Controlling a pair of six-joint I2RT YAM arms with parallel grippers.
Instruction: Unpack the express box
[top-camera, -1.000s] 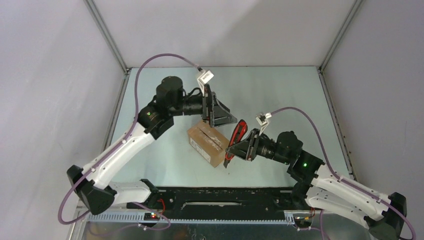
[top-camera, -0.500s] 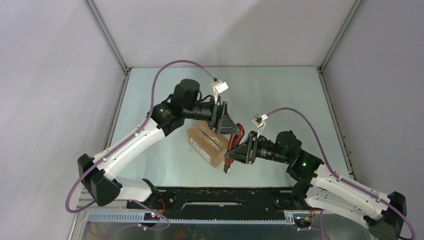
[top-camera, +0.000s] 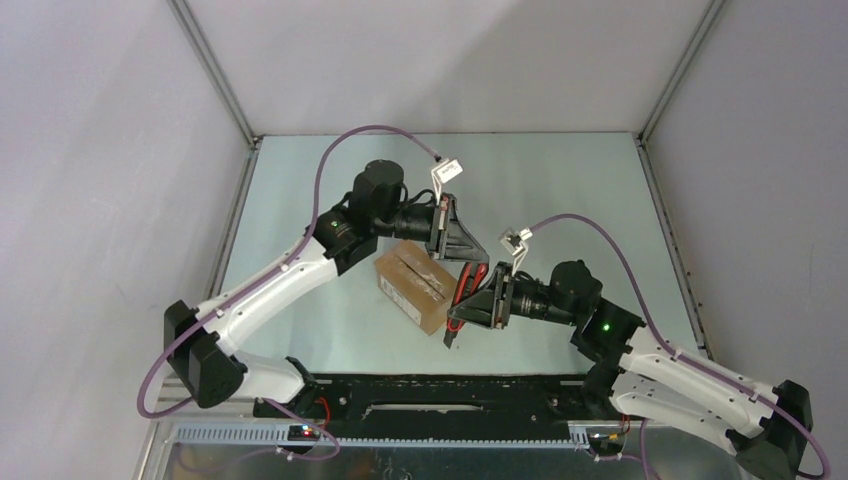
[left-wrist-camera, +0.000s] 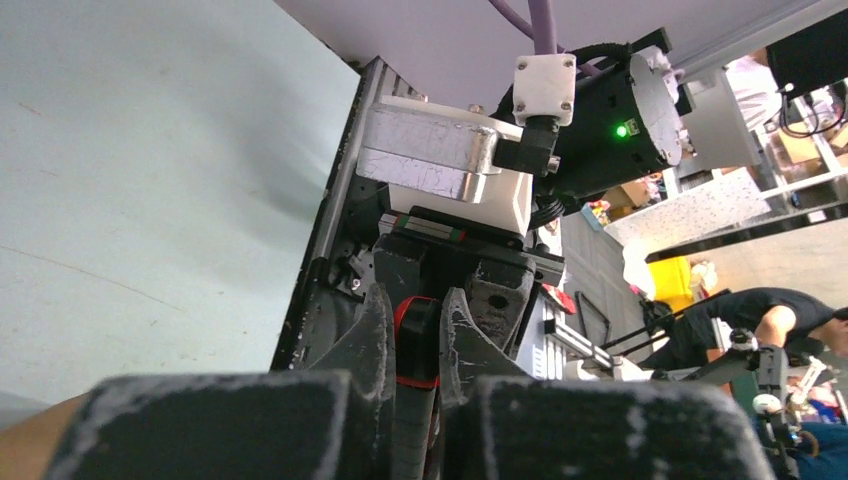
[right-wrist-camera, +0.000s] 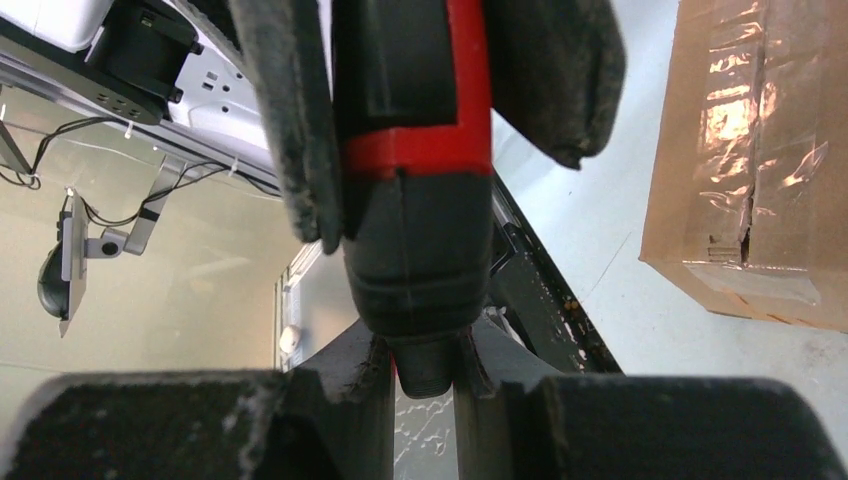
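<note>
The express box (top-camera: 415, 288), a brown taped carton, lies on the pale green table between the arms; it shows at the right of the right wrist view as the box (right-wrist-camera: 760, 160), its tape seam split. A red-and-black utility knife (top-camera: 466, 285) hangs just right of it, off the table. My right gripper (top-camera: 462, 312) is shut on the knife's lower end (right-wrist-camera: 425, 340). My left gripper (top-camera: 470, 258) is shut on its upper end, with the knife (left-wrist-camera: 420, 335) pinched between both fingers (left-wrist-camera: 372, 330). Neither gripper touches the box.
A black rail (top-camera: 440, 385) runs along the table's near edge by the arm bases. Grey walls close in the table (top-camera: 560, 180) on three sides. Purple cables (top-camera: 345, 140) arch over both arms. The right arm's wrist (left-wrist-camera: 600, 110) shows in the middle of the left wrist view.
My left arm has swung right and down from above the box to the knife, and its jaws have shut on the knife's upper end. The right gripper kept holding the knife, barely moving.
</note>
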